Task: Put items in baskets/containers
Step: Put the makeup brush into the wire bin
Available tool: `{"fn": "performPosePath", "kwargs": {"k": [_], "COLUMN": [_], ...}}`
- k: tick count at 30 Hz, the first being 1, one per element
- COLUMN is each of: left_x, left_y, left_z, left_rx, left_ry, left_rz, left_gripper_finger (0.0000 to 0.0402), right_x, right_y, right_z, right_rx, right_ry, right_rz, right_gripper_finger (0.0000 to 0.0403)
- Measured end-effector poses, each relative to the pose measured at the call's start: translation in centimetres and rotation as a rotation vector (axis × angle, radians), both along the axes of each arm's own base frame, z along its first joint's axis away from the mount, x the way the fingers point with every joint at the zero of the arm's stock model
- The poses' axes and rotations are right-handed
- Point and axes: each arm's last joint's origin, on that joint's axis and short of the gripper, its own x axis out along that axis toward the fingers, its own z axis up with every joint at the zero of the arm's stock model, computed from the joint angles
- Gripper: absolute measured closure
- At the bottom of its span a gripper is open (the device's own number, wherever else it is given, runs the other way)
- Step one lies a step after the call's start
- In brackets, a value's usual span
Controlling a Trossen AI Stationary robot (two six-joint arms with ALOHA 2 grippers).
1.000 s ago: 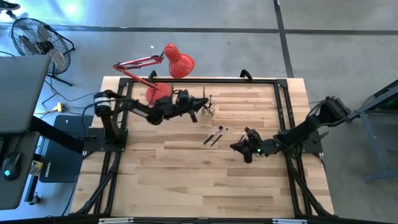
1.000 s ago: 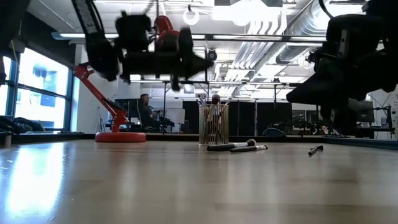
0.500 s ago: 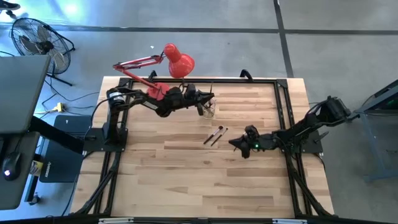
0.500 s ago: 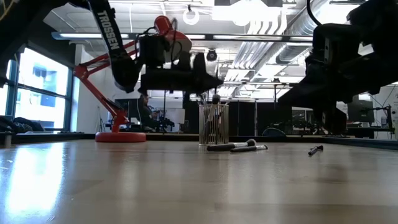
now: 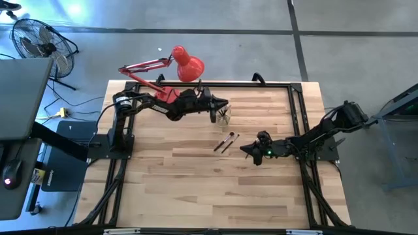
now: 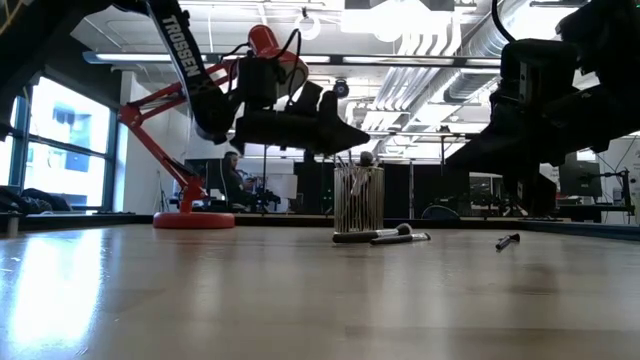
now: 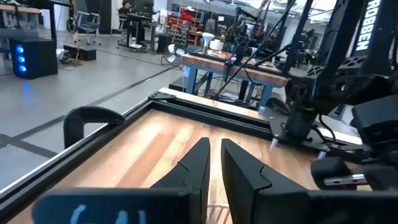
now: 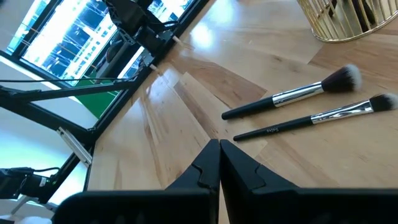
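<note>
Left gripper (image 5: 219, 104) hangs over the gold wire cup (image 5: 223, 116) near the tabletop's (image 5: 196, 176) far edge, fingers nearly shut on nothing. Right gripper (image 5: 247, 151), fingers together, sits low mid-tabletop just beside two loose brushes (image 5: 225, 141). Red lamp (image 5: 186, 65) at the far-left corner.

Wood-plank table (image 8: 155, 118) w/ sheen, gold wire cup (image 8: 339, 18), black-handled brushes (image 8: 292, 96)

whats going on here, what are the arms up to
Two robot arms are sorting makeup brushes into a gold wire cup on a wooden table. The left gripper hangs just above the cup, jaws nearly closed, with nothing visibly held. The right gripper, jaws shut and empty, sits low beside two brushes lying loose. A third brush lies under the right gripper.
</note>
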Motion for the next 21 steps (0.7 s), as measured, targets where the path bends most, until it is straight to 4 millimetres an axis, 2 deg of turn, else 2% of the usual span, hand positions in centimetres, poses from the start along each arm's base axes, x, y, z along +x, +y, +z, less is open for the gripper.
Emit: {"fn": "performPosePath", "kwargs": {"k": [12,21], "left_x": [0.0,-0.9], "left_y": [-0.1,-0.6], "left_z": [0.4,4.7], "left_rx": [0.015,0.083], "left_ry": [-0.032,-0.181], "left_rz": [-0.037,-0.062], "left_gripper_finger": [0.0361,0.0361], "right_x": [0.0,0.0], "right_y": [0.0,0.1], "right_z": [0.0,0.0], "right_rx": [0.001,0.009], "right_ry": [0.000,0.004], "right_rz": [0.002,0.041], "right_gripper_finger": [0.0400,0.0400]}}
